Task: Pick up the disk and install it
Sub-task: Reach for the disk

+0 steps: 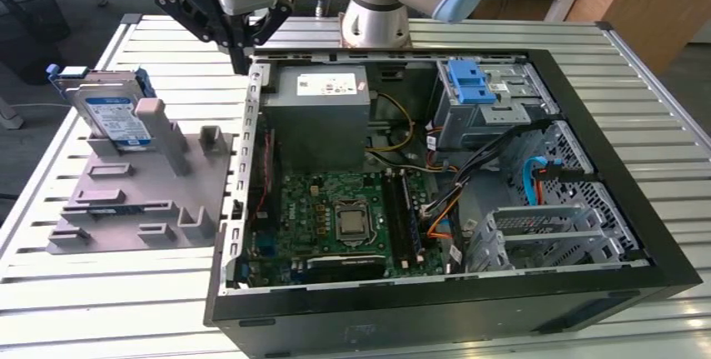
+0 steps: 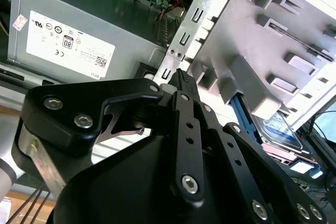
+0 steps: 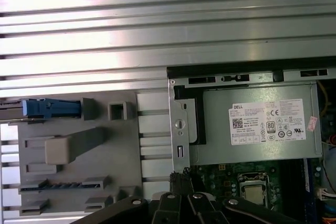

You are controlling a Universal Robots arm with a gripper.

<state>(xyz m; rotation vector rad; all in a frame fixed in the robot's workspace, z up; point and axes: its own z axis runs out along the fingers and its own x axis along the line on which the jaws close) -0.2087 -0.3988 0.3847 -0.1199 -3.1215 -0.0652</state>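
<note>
Your gripper (image 1: 240,63) hung with its fingers pressed together and nothing between them, over the corner of the open computer case (image 1: 444,301), near the power supply box (image 1: 322,113). By my judgement the pick-up step had not begun. The disk (image 1: 111,116) stood on edge in the grey stand (image 1: 128,201) on the table (image 1: 111,317), at the exterior view's left, well apart from the gripper. Taking it would have called for you to spread the fingers and line them up over its upper edge. You had one disk, one stand, one case, one power supply box and one gripper.
</note>
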